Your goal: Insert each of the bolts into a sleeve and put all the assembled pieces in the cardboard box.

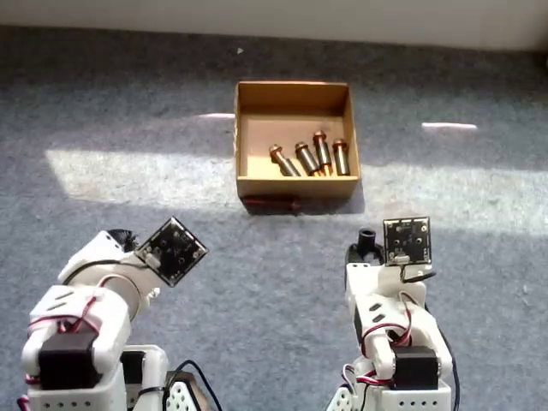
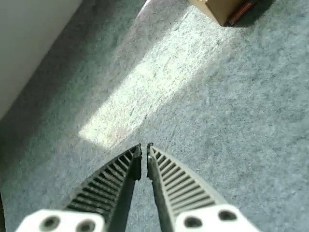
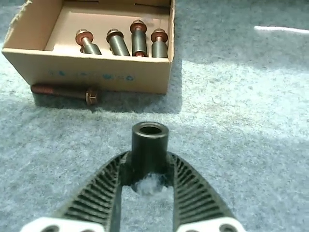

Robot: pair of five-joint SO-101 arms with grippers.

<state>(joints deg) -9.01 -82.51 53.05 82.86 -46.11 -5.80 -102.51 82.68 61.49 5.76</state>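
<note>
While one dark sleeve point(image 3: 150, 145) stands upright, pinched between the fingers of the right gripper point(image 3: 148, 163), one loose bolt point(image 3: 65, 92) lies beyond it on the grey table point(image 3: 251, 121). The bolt rests lengthwise just beside the near wall of the cardboard box point(image 3: 96, 75). Inside the box, four assembled pieces point(image 3: 139, 38) lie side by side with their heads toward the far wall. The left gripper point(image 2: 144, 154) hangs over bare table well apart from the box, its fingers pressed almost together. A band of sunlight point(image 1: 128, 175) crosses the table.
</note>
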